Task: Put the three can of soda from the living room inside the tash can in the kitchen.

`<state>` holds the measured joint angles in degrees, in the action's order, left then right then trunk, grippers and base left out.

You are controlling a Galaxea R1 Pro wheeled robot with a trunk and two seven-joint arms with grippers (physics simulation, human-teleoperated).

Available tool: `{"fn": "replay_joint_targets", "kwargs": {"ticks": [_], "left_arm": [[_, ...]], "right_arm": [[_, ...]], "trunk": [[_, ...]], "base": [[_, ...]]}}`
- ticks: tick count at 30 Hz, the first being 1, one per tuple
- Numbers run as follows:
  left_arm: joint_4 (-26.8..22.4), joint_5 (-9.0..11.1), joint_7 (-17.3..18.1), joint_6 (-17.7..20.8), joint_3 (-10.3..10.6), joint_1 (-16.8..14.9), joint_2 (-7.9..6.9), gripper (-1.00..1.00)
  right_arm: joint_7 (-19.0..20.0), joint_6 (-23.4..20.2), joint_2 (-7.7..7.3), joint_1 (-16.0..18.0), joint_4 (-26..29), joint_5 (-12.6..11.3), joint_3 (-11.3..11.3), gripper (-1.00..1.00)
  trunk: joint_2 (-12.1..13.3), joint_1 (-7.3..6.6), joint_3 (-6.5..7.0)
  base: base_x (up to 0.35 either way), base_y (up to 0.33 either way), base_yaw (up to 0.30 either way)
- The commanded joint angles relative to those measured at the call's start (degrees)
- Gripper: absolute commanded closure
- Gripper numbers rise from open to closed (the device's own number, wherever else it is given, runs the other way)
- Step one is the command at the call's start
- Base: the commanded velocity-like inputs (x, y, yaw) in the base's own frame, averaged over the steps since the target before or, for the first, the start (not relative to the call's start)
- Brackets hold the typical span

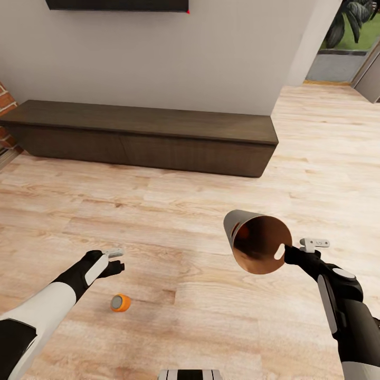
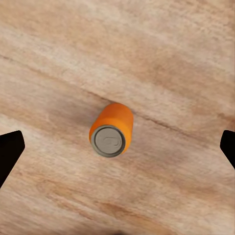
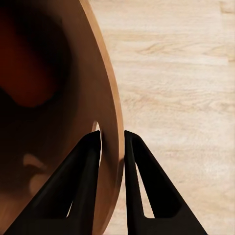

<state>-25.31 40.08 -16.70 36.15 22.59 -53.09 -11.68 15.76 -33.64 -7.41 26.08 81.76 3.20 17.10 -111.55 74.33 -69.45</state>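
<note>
The small orange cylindrical soda can [image 1: 121,302] is on the light wood plank floor [image 1: 200,206], in the lower left of the head view, just below the left gripper [image 1: 117,260]. In the left wrist view the orange can [image 2: 112,129] sits in the middle of the frame, with its grey top turned to the camera and the two dark finger ends far apart at the left and right edges, so this gripper is open and holds nothing.

The right gripper [image 1: 292,252] is closed on the rim of the round tapered trash bin with copper-brown inside and grey outside [image 1: 257,241], in the lower right of the head view. In the right wrist view one finger [image 3: 83,181] is inside the wall of the bin [image 3: 58,98] and the other outside, near the oval handle hole.

I think two things could go wrong. If the can lies on its side, a finger that touches it first could push it and make it roll away. Also the bin is held only by a thin edge and is tipped with its mouth toward the camera, so it may turn or slip in the grip.

The long axis of the can seems to point mostly up toward the wrist camera, a little tilted; I cannot tell surely whether it stands or lies.
</note>
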Motion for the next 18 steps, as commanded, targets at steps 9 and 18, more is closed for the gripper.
{"fn": "replay_joint_targets", "kwargs": {"ticks": [9,18], "left_arm": [[0.0,0.0,0.0,0.0,0.1,0.0,0.08,-1.0],[0.0,0.0,0.1,0.2,0.1,0.0,-0.13,-1.0]], "right_arm": [[0.2,-0.2,0.0,0.3,0.9,-0.9,-2.4,1.0],[0.2,-4.8,-0.05,4.1,5.4,-0.8,-3.8,1.0]], "trunk": [[0.0,0.0,-0.64],[0.0,0.0,-1.43]], "base": [[0.0,0.0,0.0],[0.0,0.0,0.0]]}}
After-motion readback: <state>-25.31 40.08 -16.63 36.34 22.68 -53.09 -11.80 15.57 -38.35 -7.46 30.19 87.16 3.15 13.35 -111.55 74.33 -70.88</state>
